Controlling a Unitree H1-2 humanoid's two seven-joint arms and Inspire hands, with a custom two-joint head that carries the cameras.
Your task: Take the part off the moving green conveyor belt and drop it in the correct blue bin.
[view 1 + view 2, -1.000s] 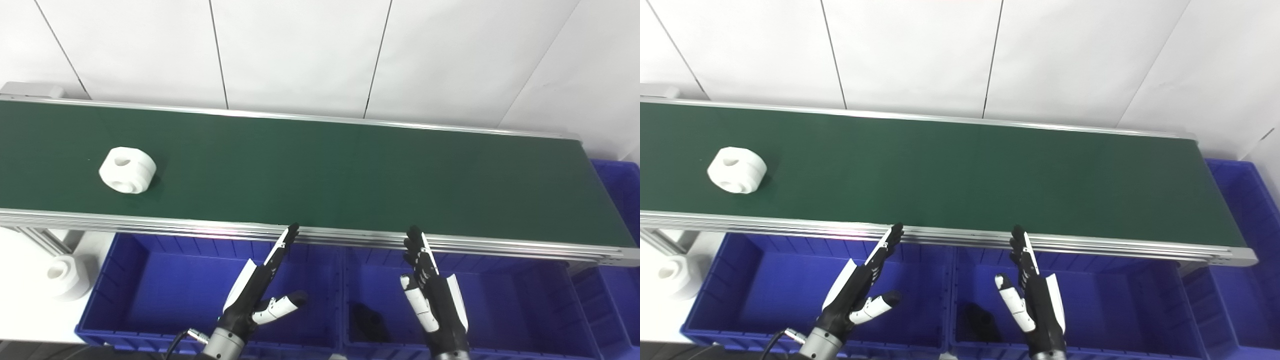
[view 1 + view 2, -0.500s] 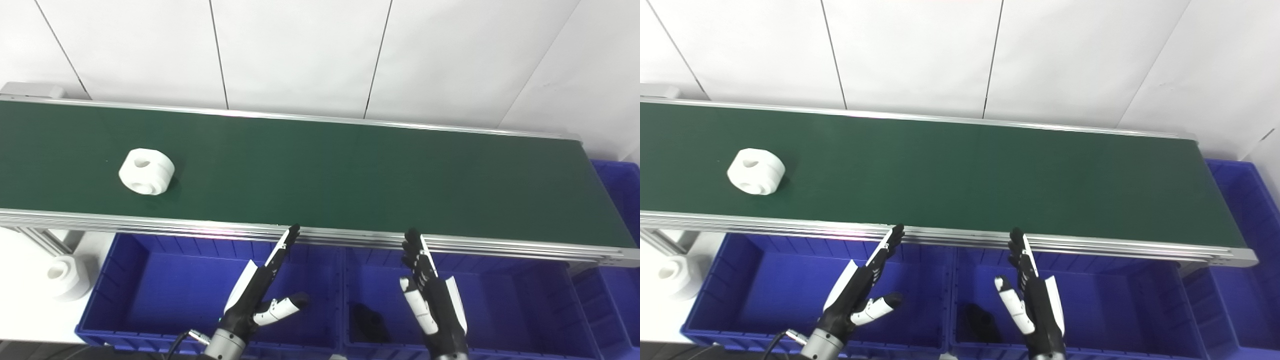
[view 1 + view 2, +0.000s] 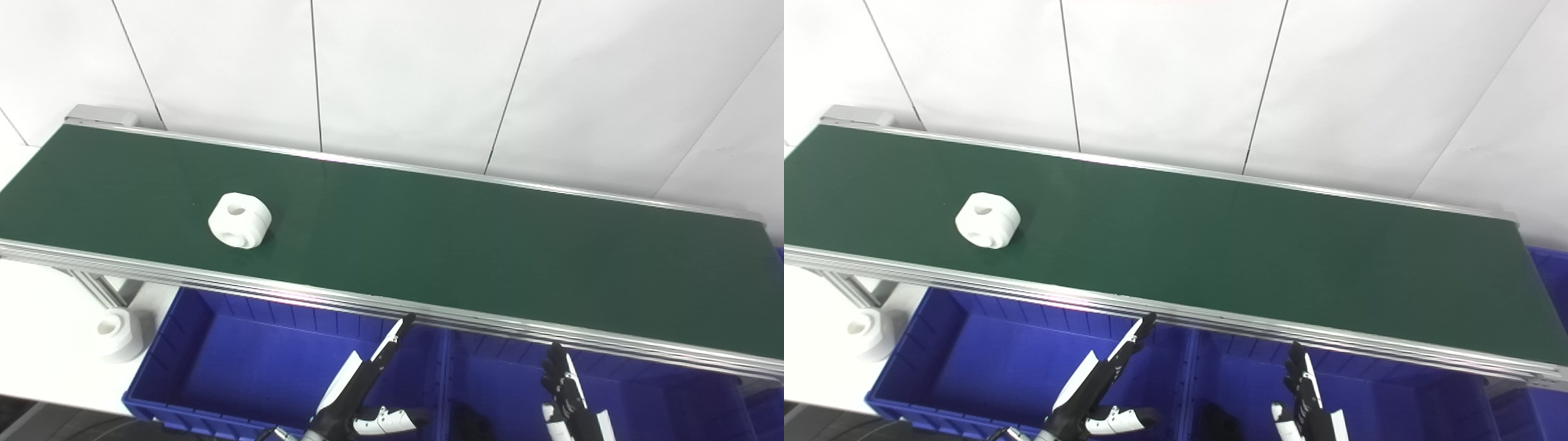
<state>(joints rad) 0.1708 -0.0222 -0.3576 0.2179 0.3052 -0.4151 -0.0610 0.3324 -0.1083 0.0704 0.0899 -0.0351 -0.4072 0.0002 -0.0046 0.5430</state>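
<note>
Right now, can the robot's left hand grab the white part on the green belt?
Probably not yet. The left hand hangs open over a blue bin, below the belt's edge, and the white part lies well off to its left. Nothing blocks the way.

The belt (image 3: 429,245) before me looks matt green, its rails (image 3: 367,303) brushed metal; the part (image 3: 239,220) matt white plastic, the bins (image 3: 986,367) glossy plastic.

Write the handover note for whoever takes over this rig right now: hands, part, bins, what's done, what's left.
Left hand: open, empty, over the left blue bin.
Right hand: open, empty, over the middle blue bin.
White part: on the green conveyor belt, left of both hands, untouched.
A dark item lies in the middle bin; a second white part sits off the belt, at left.
Done: nothing.
Left: pick, then drop.
</note>
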